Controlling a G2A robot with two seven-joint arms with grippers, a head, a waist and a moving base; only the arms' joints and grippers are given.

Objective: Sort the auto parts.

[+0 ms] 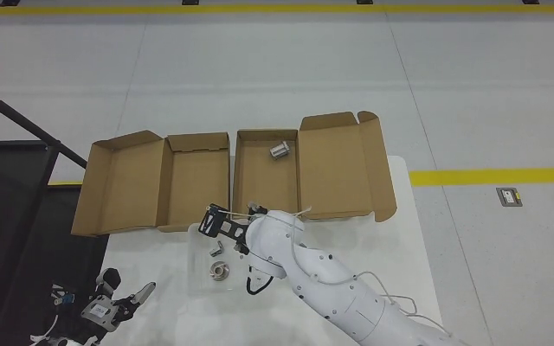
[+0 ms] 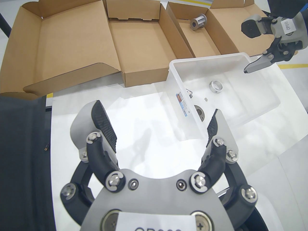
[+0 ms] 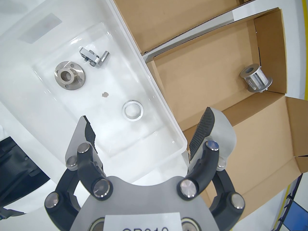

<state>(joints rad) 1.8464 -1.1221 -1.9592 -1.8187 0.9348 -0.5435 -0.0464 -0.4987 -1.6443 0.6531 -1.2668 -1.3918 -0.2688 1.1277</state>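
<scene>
Hovering over the near left part of the white table (image 1: 407, 225), the left gripper (image 2: 156, 121) has its fingers spread wide and nothing between them. Just beyond it lies a clear plastic bin (image 2: 207, 58) with a small label on its side wall. Three metal parts lie apart on the bin's floor: a flanged hub (image 3: 69, 75), a small grey bracket (image 3: 95, 57) beside it, and a plain ring collar (image 3: 132, 111) nearer the far end. A tiny dark speck (image 3: 105, 94) sits between the hub and the collar.

The right gripper (image 3: 146, 121) hangs above the bin's far end, its fingers also spread and empty. One finger is over the bin and the other is past its rim, over cardboard. In the top view this arm covers much of the bin.

Behind the bin two open cardboard boxes stand side by side with their lids folded outward: the left box (image 1: 197, 182) and the right box (image 1: 264, 186). A toothed pulley (image 3: 256, 78) lies on its side in the right box's far corner, close to the wall. A black frame (image 1: 26, 199) stands left of the table. Beyond is pale grey floor with a yellow line (image 1: 277, 9).
</scene>
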